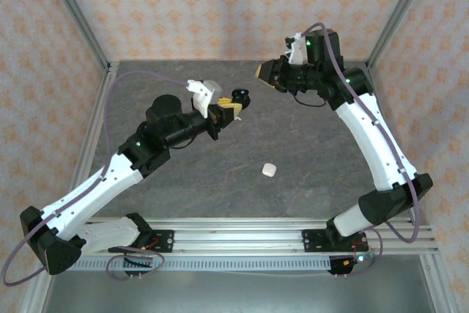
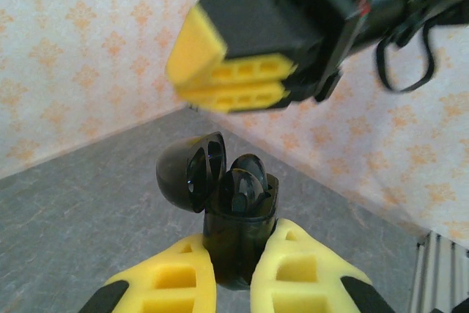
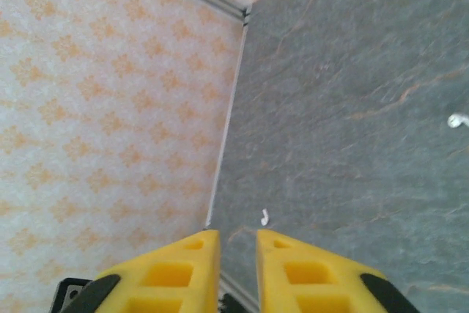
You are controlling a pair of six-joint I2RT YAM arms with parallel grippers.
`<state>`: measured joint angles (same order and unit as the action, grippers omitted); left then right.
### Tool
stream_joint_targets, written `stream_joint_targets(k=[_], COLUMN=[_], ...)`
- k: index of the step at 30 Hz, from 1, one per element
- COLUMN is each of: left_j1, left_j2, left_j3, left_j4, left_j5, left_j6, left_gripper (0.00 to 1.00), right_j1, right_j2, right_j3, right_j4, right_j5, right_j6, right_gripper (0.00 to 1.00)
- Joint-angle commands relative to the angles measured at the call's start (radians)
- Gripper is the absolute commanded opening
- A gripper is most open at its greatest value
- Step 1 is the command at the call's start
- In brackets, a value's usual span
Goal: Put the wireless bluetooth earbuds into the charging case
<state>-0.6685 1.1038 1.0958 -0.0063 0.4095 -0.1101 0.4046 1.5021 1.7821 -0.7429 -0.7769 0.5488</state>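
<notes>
Step in hand: seating the black buds. My left tool (image 2: 236,254) is clenched on the lower body of the black charging case (image 2: 242,221) and holds it upright in the air over the far middle of the tabletop (image 1: 220,181). The lid (image 2: 183,174) is swung open to the side. Two black earbuds (image 2: 245,185) appear to sit in the wells, though the dark plastic stops me confirming they are fully down.

My right tool (image 2: 179,82) hovers a short way to the side of the case, its fingers nearly together, with nothing visible between them.

A white case (image 1: 269,170) lies alone near the tabletop's centre. A small white piece (image 3: 265,217), possibly the white bud, lies close to a walled edge.

Judgement: next comes a light press to seat the buds, or closing the lid, with my left grip held steady.
</notes>
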Motion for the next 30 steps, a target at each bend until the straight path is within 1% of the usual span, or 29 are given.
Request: stream_joint_targets(k=[1, 8, 11, 16, 23, 30], left_j1=[-0.007, -0.007, -0.007, -0.006, -0.007, -0.006], left_j2=[-0.001, 0.046, 0.056, 0.063, 0.066, 0.068], left_j3=[0.074, 0.139, 0.146, 0.150, 0.150, 0.147], left_j4=[0.006, -0.005, 0.006, 0.006, -0.009, -0.028], left_j5=[0.060, 0.103, 0.109, 0.109, 0.104, 0.087], left_j6=[-0.028, -0.046, -0.063, -0.073, -0.080, -0.081], left_gripper=[0.00, 0.00, 0.00, 0.00, 0.00, 0.00], right_j1=[-0.014, -0.018, -0.017, -0.017, -0.017, -0.018], right_j2=[-0.042, -0.059, -0.062, -0.064, -0.074, -0.089], right_j3=[-0.062, -0.152, -0.165, -0.172, -0.238, -0.255], right_j4=[0.125, 0.305, 0.352, 0.403, 0.595, 0.639], right_j5=[-0.138, -0.274, -0.306, -0.325, -0.327, -0.338], right_j6=[0.079, 0.187, 0.205, 0.214, 0.323, 0.326], right_gripper=[0.18, 0.18, 0.18, 0.18, 0.18, 0.18])
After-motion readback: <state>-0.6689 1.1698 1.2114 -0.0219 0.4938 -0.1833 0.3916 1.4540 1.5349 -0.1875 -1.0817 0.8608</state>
